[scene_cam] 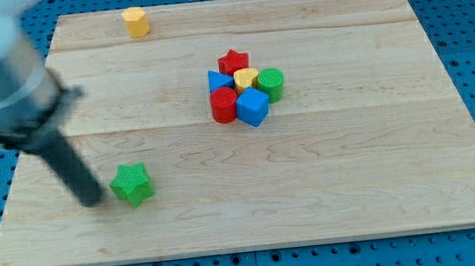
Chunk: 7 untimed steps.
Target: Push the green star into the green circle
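Observation:
The green star [131, 183] lies on the wooden board [354, 165] at the lower left. The green circle [271, 84] stands at the right edge of a tight cluster near the board's middle. My tip [92, 199] rests on the board just left of the green star, close to it or touching it. The dark rod rises from the tip toward the view's upper left.
The cluster also holds a red star [232, 62], a yellow block [246, 79], a blue block [219, 80], a red cylinder [223, 105] and a blue cube [252, 107]. A yellow hexagon [135, 21] sits alone near the top edge.

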### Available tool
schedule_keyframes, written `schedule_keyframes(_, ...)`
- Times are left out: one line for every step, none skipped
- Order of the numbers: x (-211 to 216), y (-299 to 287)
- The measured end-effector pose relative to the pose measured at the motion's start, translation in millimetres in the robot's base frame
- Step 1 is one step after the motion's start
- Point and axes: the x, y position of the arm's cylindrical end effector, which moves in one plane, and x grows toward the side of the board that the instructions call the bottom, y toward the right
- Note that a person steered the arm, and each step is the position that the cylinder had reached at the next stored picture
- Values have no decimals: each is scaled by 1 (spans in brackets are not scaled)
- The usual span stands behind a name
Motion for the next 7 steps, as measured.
schedule_keyframes(4, 117)
schedule_keyframes(11, 135)
schedule_keyframes(8, 58)
schedule_keyframes(-25, 93)
schedule_keyframes(-19, 190)
schedule_keyframes(-15, 199)
schedule_keyframes(-55, 194)
